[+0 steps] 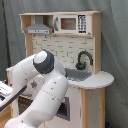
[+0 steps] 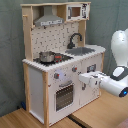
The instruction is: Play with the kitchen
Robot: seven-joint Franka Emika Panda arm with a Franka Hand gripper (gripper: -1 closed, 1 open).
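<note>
second exterior view – gripper (image 2: pixel 81 78) just before the kitchen (image 2: pixel 50 80) front.

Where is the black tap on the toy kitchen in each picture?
First exterior view: the black faucet curves over the grey sink, right of centre, beside the robot arm.
Second exterior view: the faucet stands at upper centre, behind the sink.
Shared landmark: the small microwave sits on the shelf above it.
</note>
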